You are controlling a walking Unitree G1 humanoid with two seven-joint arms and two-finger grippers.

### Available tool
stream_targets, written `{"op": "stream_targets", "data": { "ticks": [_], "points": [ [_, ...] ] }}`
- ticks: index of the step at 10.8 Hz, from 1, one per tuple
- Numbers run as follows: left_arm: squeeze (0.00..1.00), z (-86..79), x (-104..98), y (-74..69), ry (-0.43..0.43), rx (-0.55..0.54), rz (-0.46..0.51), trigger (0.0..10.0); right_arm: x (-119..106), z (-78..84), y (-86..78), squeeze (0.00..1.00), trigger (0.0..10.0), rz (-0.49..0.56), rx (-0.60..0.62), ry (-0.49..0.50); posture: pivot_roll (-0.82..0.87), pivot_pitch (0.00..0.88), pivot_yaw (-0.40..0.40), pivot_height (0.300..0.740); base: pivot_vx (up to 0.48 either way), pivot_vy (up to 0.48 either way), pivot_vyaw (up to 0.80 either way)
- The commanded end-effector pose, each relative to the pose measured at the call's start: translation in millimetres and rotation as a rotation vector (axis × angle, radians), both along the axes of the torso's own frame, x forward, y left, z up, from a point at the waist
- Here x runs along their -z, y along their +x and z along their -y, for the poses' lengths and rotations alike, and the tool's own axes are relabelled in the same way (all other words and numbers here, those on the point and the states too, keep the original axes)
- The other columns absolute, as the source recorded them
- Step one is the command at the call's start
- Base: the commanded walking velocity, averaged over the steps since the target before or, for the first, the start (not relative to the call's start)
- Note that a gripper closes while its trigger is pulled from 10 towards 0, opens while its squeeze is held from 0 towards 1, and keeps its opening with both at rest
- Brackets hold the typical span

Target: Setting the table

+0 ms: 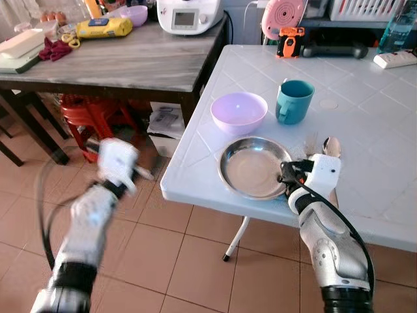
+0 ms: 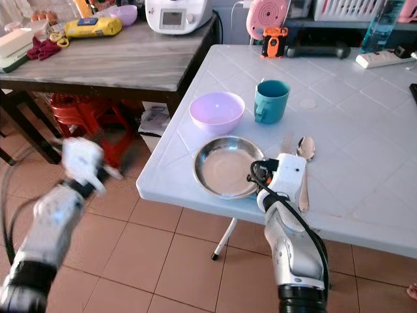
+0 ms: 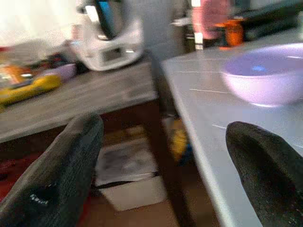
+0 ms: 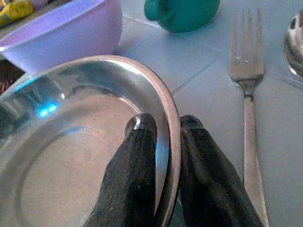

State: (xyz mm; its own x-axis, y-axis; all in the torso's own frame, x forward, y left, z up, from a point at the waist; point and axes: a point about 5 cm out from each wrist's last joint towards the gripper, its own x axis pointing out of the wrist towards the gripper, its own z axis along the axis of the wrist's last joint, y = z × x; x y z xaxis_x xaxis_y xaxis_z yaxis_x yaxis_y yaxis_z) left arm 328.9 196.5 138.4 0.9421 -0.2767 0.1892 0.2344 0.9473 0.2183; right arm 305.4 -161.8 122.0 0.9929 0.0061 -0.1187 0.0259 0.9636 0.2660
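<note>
A steel plate (image 1: 251, 167) lies near the front edge of the white table (image 1: 378, 124). My right gripper (image 4: 163, 130) is shut on the plate's near right rim (image 4: 174, 142), one finger inside and one outside. Behind the plate stand a lilac bowl (image 1: 239, 112) and a teal mug (image 1: 294, 101). A fork (image 4: 247, 94) and a spoon (image 2: 305, 151) lie right of the plate. My left gripper (image 3: 165, 156) is open and empty, raised off the table's left side above the floor, blurred in the eye views (image 1: 117, 163).
A dark wooden table (image 1: 130, 62) with a white appliance (image 1: 189, 16), a yellow packet and a cloth stands to the left. A red stool (image 1: 88, 117) and boxes sit under it. A pink object, an orange tool and a power strip lie at the white table's back.
</note>
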Motion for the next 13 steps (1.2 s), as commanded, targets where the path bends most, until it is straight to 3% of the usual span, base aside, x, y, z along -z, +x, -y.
{"op": "stream_targets", "data": {
  "ticks": [1, 4, 5, 7, 8, 10, 13],
  "points": [
    [0.00, -9.2, 5, -0.4, 0.003, -0.054, -0.001, 10.0, -1, -0.5, -1.0, 0.00, 0.0, 0.016, 0.017, 0.011, -0.08, 0.070, 0.092, 0.740, 0.000, 0.000, 0.00],
    [0.00, -4.3, 17, -2.2, 0.030, -0.021, -0.025, 10.0, -9, -2.6, -0.4, 0.00, 0.0, 0.080, 0.040, 0.024, -0.08, 0.067, 0.087, 0.740, 0.000, 0.000, 0.00],
    [0.00, -6.3, 27, -5.2, 0.033, -0.060, -0.070, 10.0, -15, -0.6, -2.8, 0.00, 0.0, 0.121, 0.048, -0.002, -0.09, 0.067, 0.086, 0.740, 0.000, 0.000, 0.00],
    [0.00, 2.0, 40, -27.2, 0.056, 0.063, -0.095, 10.0, -20, 7.2, -10.9, 0.00, 0.0, 0.168, 0.064, 0.000, -0.09, 0.067, 0.089, 0.740, 0.000, 0.000, 0.00],
    [0.00, 0.4, 44, -36.0, 0.051, 0.066, -0.103, 10.0, -21, 10.3, -14.6, 0.00, 0.0, 0.179, 0.071, -0.002, -0.09, 0.064, 0.090, 0.740, 0.000, 0.000, 0.00],
    [0.00, -21.7, 56, -60.9, 0.056, -0.023, -0.152, 10.0, -16, 16.2, -22.8, 0.00, 0.0, 0.176, 0.083, -0.022, -0.06, 0.062, 0.079, 0.740, 0.000, 0.000, 0.00],
    [0.00, -17.4, 51, -68.1, 0.019, -0.068, -0.143, 10.0, -14, 19.5, -27.8, 0.00, 0.0, 0.192, 0.105, -0.041, -0.04, 0.051, 0.095, 0.740, 0.000, 0.000, 0.00]
  ]
}}
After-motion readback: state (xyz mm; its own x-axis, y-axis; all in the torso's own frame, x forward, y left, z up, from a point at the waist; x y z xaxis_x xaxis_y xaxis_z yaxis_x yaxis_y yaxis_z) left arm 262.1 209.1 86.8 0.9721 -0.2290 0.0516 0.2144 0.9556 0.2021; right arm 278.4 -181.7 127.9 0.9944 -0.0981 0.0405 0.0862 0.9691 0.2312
